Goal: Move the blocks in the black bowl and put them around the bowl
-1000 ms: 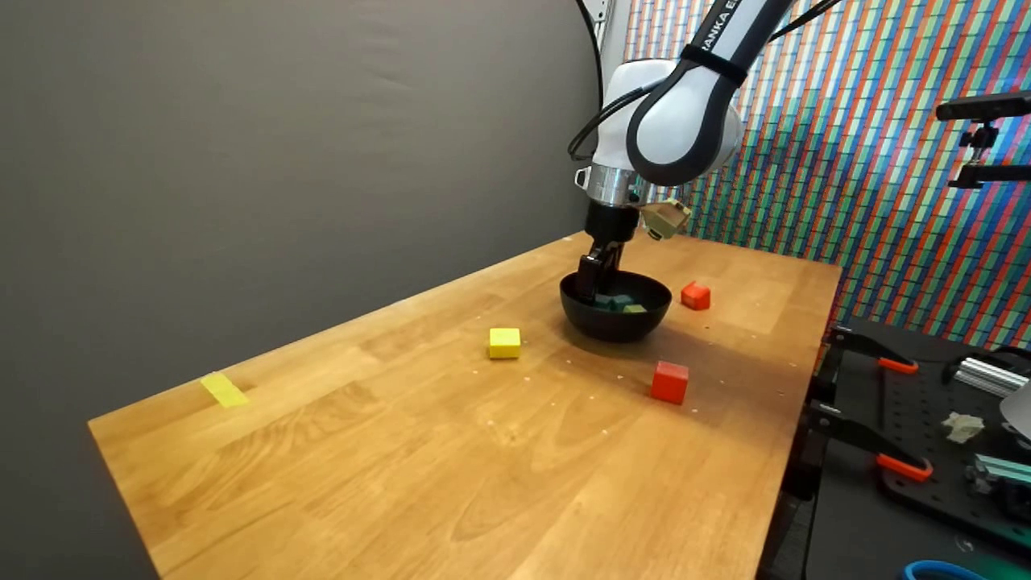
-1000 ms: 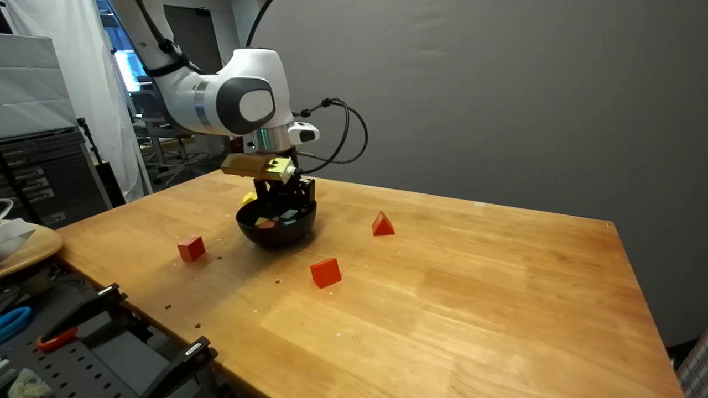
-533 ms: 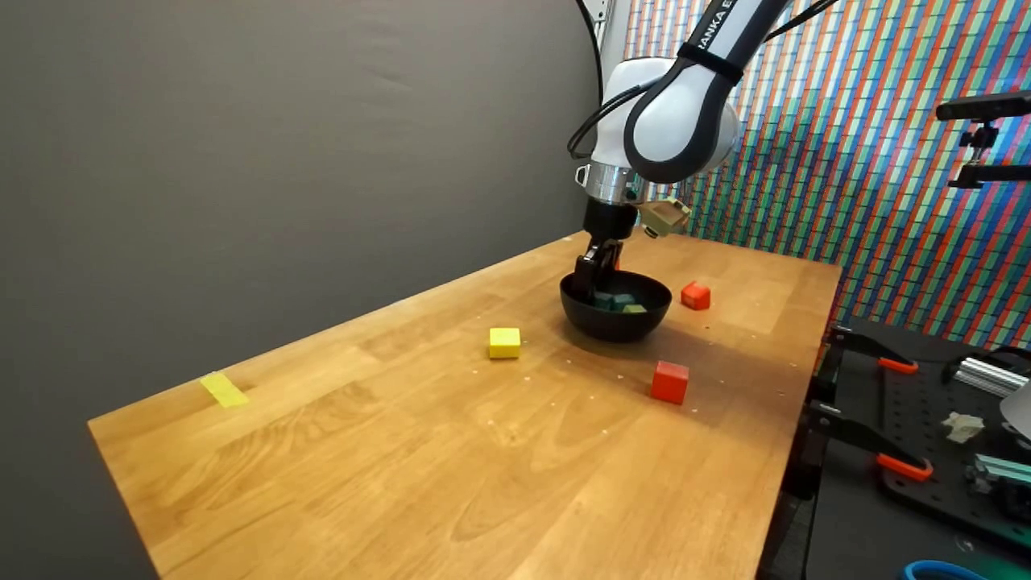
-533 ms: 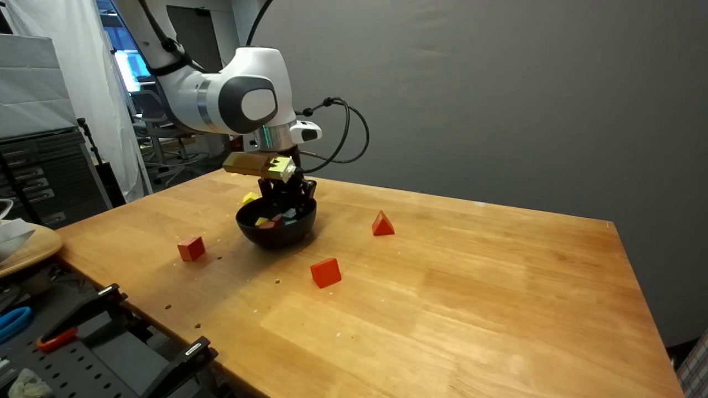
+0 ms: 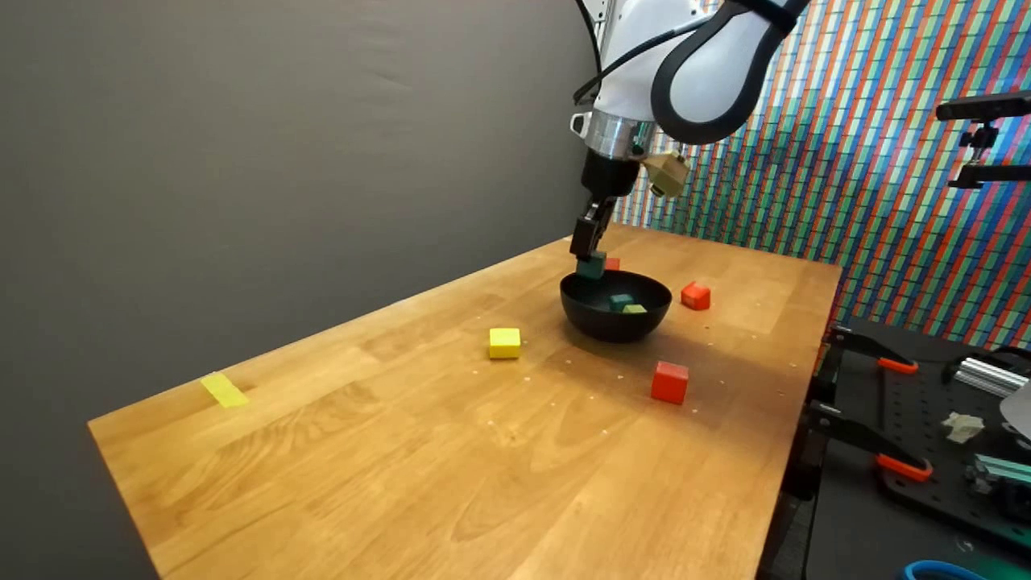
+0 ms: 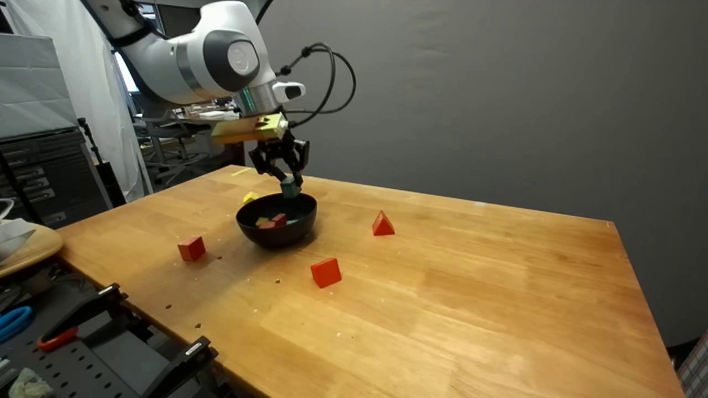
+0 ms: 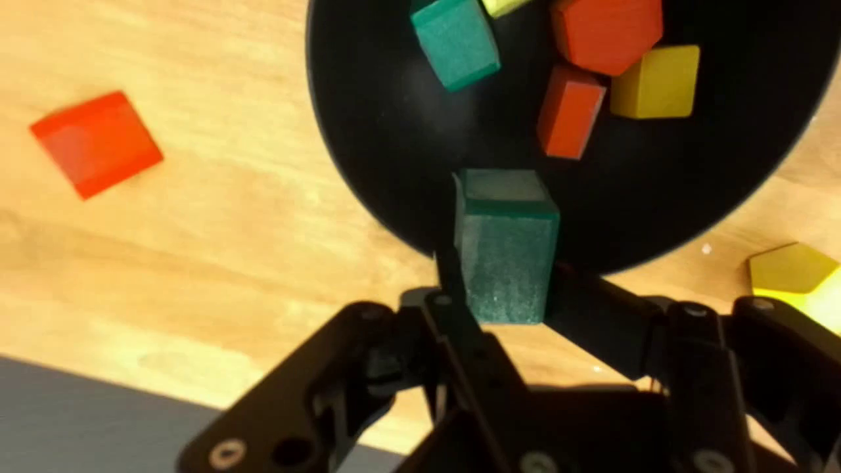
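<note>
With gripper (image 7: 506,272) only partway closed, clasping a green block (image 7: 509,253). Held over the edge of the black bowl (image 6: 276,239).

A dark green block (image 7: 507,263), a red cube (image 5: 669,383) and a yellow block (image 5: 504,343) contrast with a round black bowl (image 5: 614,326), a honey-brown wood-grained table (image 5: 403,467) and a backdrop (image 5: 846,161) striped red, green and blue.

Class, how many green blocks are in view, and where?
2: the held green block between the fingers, and a second green block inside the black bowl. Others could be hidden there.
</note>
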Available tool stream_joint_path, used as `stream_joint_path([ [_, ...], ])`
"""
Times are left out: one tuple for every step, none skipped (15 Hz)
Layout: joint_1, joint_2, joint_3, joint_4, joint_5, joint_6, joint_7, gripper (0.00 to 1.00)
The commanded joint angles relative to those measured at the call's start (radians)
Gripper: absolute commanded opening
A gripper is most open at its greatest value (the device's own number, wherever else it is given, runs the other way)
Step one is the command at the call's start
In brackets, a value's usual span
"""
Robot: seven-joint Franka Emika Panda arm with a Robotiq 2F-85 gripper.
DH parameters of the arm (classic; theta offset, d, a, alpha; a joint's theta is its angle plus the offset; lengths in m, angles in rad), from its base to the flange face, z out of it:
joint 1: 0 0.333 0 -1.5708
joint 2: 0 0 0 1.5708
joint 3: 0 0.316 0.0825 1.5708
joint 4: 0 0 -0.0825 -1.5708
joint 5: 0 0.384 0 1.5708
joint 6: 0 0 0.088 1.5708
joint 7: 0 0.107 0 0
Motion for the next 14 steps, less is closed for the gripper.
stream_joint_path([
  [0.074, -0.106, -0.051, -0.041, -0.215, 0.028, 0.056, 0.15],
  [0.090, -0.090, -0.063, -0.022, -0.263, 0.064, 0.059, 0.15],
  [0.089, -0.064, -0.065, 0.002, -0.307, 0.108, 0.061, 0.15],
  [0.096, -0.034, -0.079, 0.033, -0.362, 0.138, 0.074, 0.15],
  [0.103, 0.004, -0.094, 0.070, -0.407, 0.161, 0.085, 0.15],
  [0.110, 0.036, -0.110, 0.104, -0.448, 0.180, 0.092, 0.15],
  [0.113, 0.077, -0.119, 0.150, -0.469, 0.196, 0.093, 0.15],
  [0.113, 0.114, -0.122, 0.192, -0.473, 0.207, 0.088, 0.15],
  [0.110, 0.158, -0.124, 0.243, -0.469, 0.208, 0.080, 0.15],
  [0.090, 0.203, -0.102, 0.290, -0.435, 0.197, 0.055, 0.15],
  [0.057, 0.241, -0.061, 0.326, -0.393, 0.180, 0.023, 0.15],
  [0.021, 0.273, -0.012, 0.351, -0.354, 0.173, -0.011, 0.15],
  [0.003, 0.307, 0.013, 0.381, -0.336, 0.167, -0.028, 0.15],
  [-0.013, 0.346, 0.037, 0.412, -0.322, 0.162, -0.047, 0.15],
])
